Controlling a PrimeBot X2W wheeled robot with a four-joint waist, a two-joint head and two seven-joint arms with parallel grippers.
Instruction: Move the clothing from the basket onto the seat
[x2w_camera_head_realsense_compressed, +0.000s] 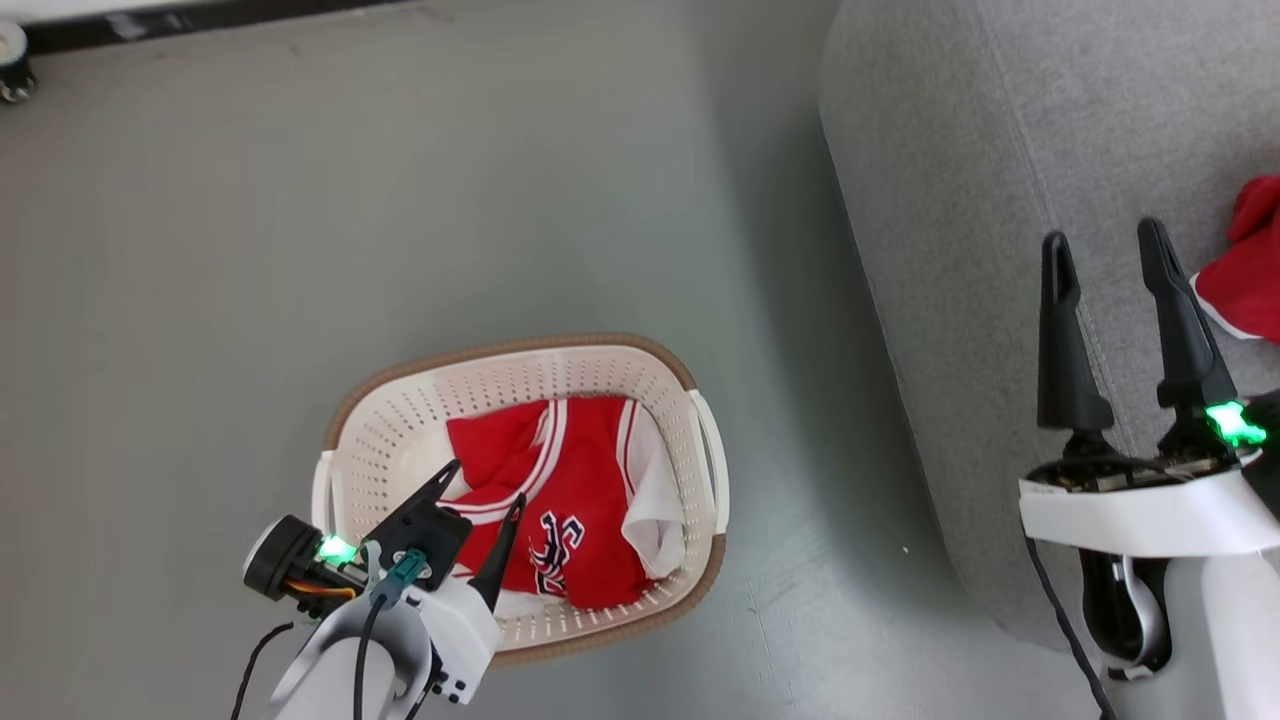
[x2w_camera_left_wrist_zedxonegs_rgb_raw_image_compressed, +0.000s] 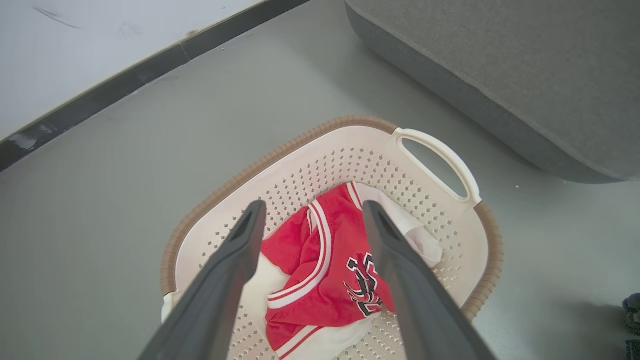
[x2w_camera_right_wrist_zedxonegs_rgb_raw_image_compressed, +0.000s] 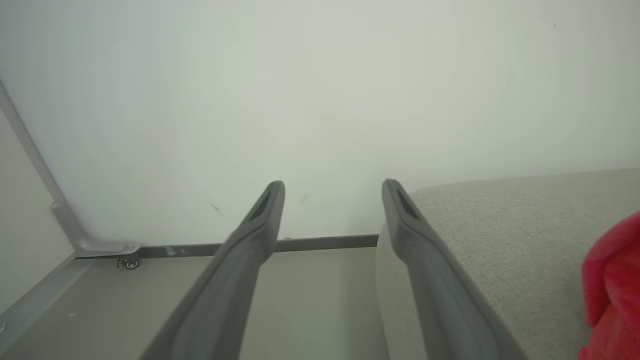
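1. Half done, I'd say: a red garment (x2w_camera_head_realsense_compressed: 1245, 275) lies on the seat (x2w_camera_head_realsense_compressed: 980, 150); the jersey (x2w_camera_head_realsense_compressed: 575, 480) sits crumpled in the basket (x2w_camera_head_realsense_compressed: 500, 352).
2. The left pincer (x2w_camera_head_realsense_compressed: 488, 482) hangs wide and empty over the jersey; the right pincer (x2w_camera_head_realsense_compressed: 1102, 235) gapes empty above the seat.
3. Next: lower the left, pinch a fold.
4. Jersey lettering is too crumpled to read.

PrimeBot's left tool (x2w_camera_head_realsense_compressed: 488, 480) angles downward from its pale forearm (x2w_camera_head_realsense_compressed: 340, 665), two dark fingers (x2w_camera_head_realsense_compressed: 503, 545) spread wide, gripping nothing. Its right tool (x2w_camera_head_realsense_compressed: 1101, 233), carried on a white wrist (x2w_camera_head_realsense_compressed: 1140, 515), points level and straight ahead, likewise parted and empty. A green light (x2w_camera_head_realsense_compressed: 336, 549) glows beside each tool.
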